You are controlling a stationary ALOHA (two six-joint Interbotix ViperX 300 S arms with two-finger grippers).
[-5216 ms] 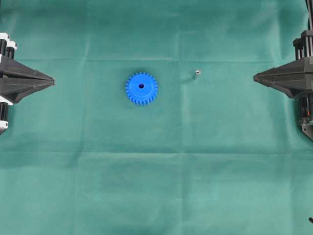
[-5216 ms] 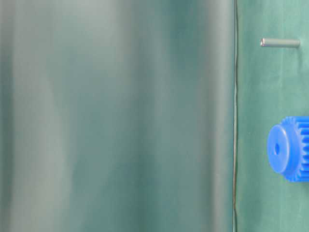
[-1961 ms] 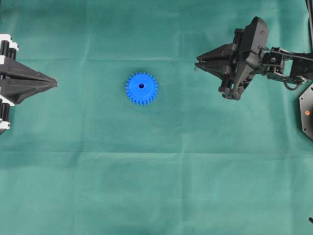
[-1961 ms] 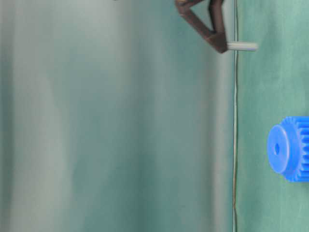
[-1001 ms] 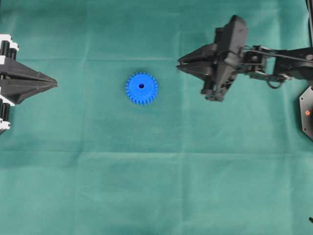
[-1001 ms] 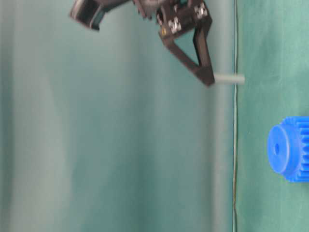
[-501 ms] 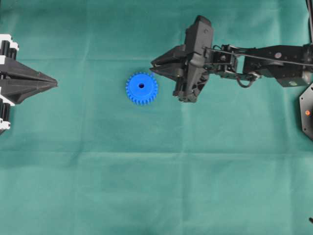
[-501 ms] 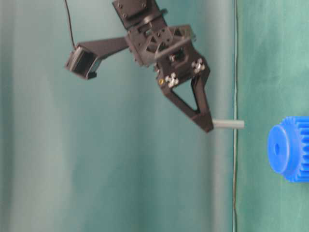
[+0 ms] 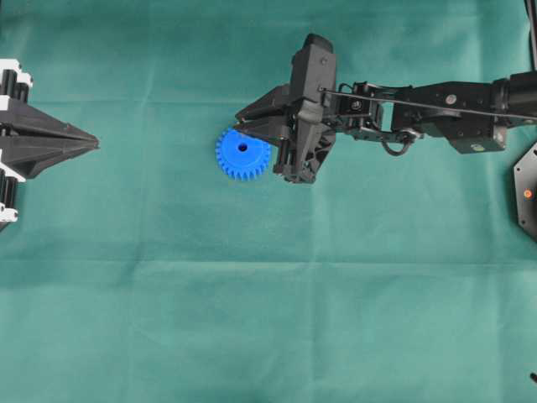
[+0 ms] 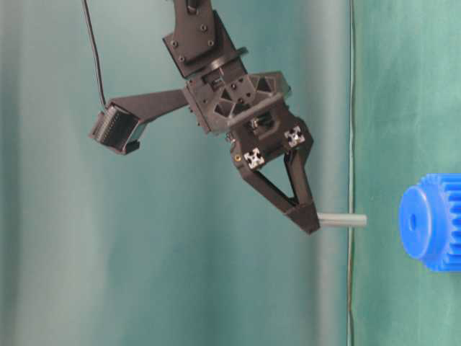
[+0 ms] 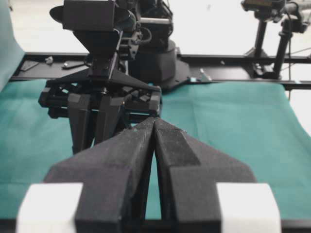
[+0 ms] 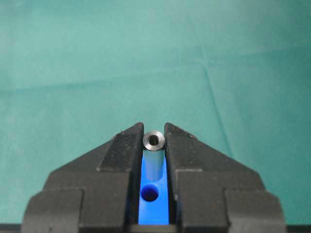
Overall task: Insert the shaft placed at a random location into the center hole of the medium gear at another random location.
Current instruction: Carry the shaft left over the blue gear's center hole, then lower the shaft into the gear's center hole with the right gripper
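The medium gear (image 9: 245, 157) is a bright blue toothed wheel lying flat on the green cloth, its center hole (image 9: 242, 148) dark and in view. My right gripper (image 9: 239, 124) hangs over the gear's upper edge, shut on the shaft (image 10: 342, 220), a small silver pin pointing at the gear (image 10: 431, 222). A gap separates the pin's free end from the gear face, roughly level with the center hole (image 10: 413, 222). From the right wrist, the shaft (image 12: 154, 141) sits between the fingertips, with the center hole (image 12: 149, 194) below it. My left gripper (image 9: 91, 144) rests shut at the left edge, holding nothing.
Green cloth (image 9: 268, 319) covers the whole table. The right arm (image 9: 436, 105) stretches in from the right edge across the upper middle. A black base (image 9: 527, 193) sits at the far right.
My right gripper has carried the shaft leftward from beside the gear to over its upper edge. The left gripper and the gear have not moved.
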